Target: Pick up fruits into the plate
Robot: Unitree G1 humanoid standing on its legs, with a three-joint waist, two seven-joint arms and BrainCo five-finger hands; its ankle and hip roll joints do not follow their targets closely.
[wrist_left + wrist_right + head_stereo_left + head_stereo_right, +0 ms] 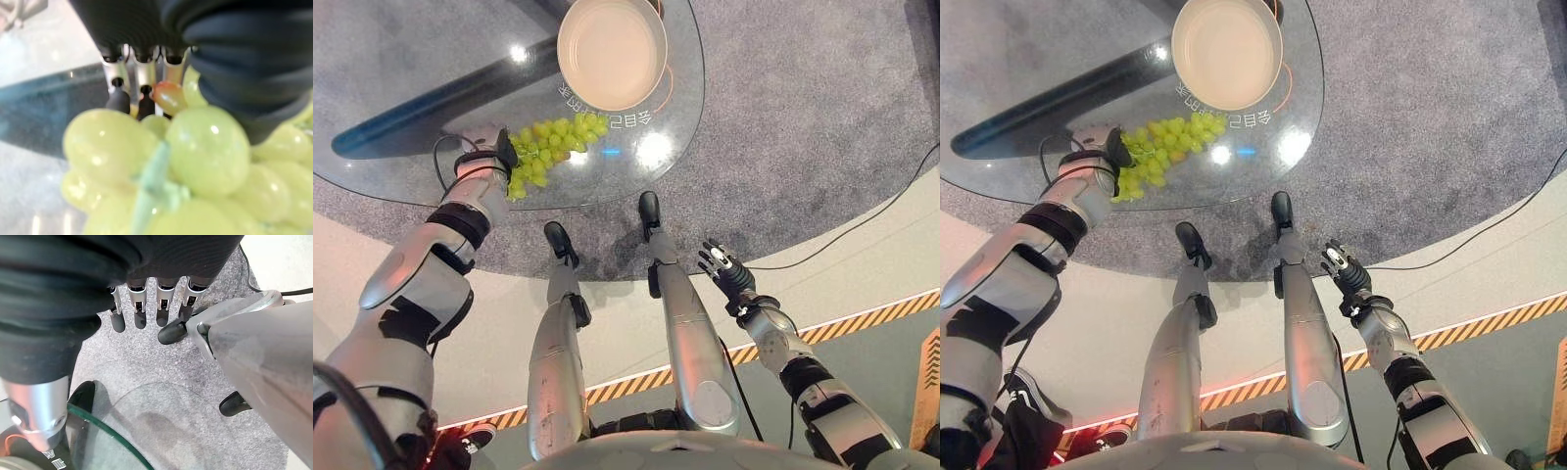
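Observation:
A bunch of green grapes lies on the round glass table, just near of an empty cream plate. My left hand is at the bunch's left end. In the left wrist view the grapes press right up against the palm, with the fingers curled onto the bunch and the thumb side closing on it from the other side. One grape is reddish. My right hand hangs open below and to the right of the table, its fingers relaxed over the carpet.
The table's dark base shows through the glass at the left. Grey carpet surrounds the table. A yellow-and-black striped line runs across the pale floor at the near right.

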